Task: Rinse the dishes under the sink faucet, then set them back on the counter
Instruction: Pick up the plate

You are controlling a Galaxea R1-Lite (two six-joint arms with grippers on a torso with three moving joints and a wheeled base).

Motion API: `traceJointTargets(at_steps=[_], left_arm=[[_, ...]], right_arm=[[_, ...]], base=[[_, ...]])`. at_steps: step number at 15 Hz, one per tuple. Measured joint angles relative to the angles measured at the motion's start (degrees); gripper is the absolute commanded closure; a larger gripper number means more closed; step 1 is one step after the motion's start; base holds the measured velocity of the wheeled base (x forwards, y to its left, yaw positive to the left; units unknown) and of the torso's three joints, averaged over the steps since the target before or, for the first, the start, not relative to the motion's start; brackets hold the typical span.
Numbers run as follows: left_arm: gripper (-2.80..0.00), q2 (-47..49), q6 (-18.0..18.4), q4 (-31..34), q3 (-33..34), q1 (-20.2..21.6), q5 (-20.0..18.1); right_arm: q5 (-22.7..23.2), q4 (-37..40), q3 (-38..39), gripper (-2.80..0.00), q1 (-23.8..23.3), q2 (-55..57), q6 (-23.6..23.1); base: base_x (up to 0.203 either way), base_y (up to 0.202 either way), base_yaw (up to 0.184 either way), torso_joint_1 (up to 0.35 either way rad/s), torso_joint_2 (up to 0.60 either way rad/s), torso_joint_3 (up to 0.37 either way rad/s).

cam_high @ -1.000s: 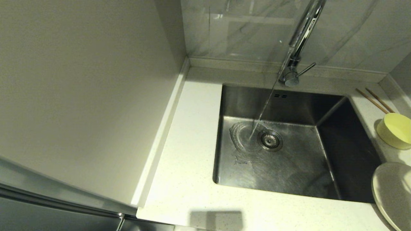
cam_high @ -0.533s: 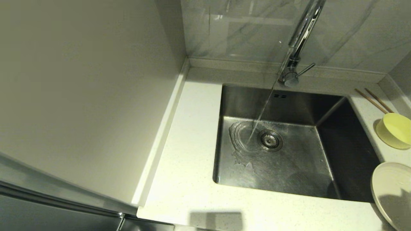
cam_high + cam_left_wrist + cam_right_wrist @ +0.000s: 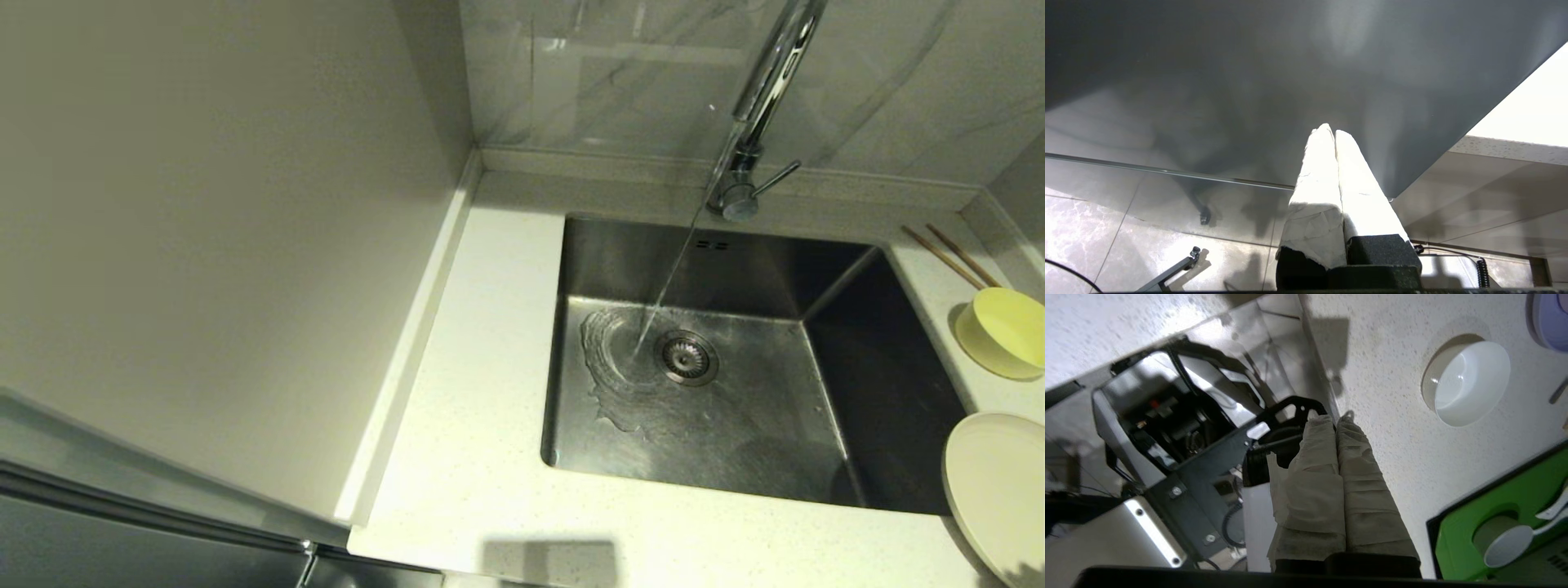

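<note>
Water runs from the chrome sink faucet [image 3: 763, 98] into the steel sink [image 3: 759, 425], landing just left of the drain strainer [image 3: 687, 357]. On the white counter [image 3: 482, 392] right of the sink lie the two chopsticks [image 3: 951, 257], the yellow-green bowl [image 3: 1002, 333] and, nearest me, the cream plate [image 3: 998, 490]. Neither gripper shows in the head view. My left gripper [image 3: 1331, 130] is shut and empty, low before a dark cabinet front. My right gripper [image 3: 1333, 418] is shut and empty at a speckled counter's edge, apart from a pale round bowl [image 3: 1468, 381]; I cannot tell whether it is the same bowl.
A tall plain panel [image 3: 204, 245] walls off the counter's left side. The grey marbled wall [image 3: 620, 73] stands behind the faucet. The right wrist view also shows a green tray [image 3: 1506, 522] holding a white spoon [image 3: 1511, 545].
A shadow that lay over the plate has slid off toward its lower right edge. The water keeps running and the dishes have not moved.
</note>
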Motion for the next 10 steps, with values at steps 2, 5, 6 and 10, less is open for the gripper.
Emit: traceJointTargets(at_steps=[2, 5, 6, 10], left_arm=[[0.00, 0.00, 0.00, 0.00, 0.00, 0.00, 0.02], [0.00, 0.00, -0.01, 0.00, 0.00, 0.00, 0.00], [0.00, 0.00, 0.02, 0.02, 0.00, 0.00, 0.01], [0.00, 0.00, -0.01, 0.00, 0.00, -0.07, 0.01]], right_arm=[[0.59, -0.95, 3.08, 0.00, 0.66, -0.04, -1.17], [2.00, -7.48, 6.88, 0.00, 4.33, 1.01, -2.32], [2.06, -10.64, 8.26, 0.00, 5.72, 1.54, -2.92], [1.22, -27.12, 18.47, 0.00, 10.46, 3.39, -7.85]], base=[[0.000, 0.000, 0.000, 0.000, 0.00, 0.000], [0.000, 0.000, 0.000, 0.000, 0.00, 0.000], [0.000, 0.000, 0.000, 0.000, 0.00, 0.000], [0.000, 0.000, 0.000, 0.000, 0.00, 0.000]])
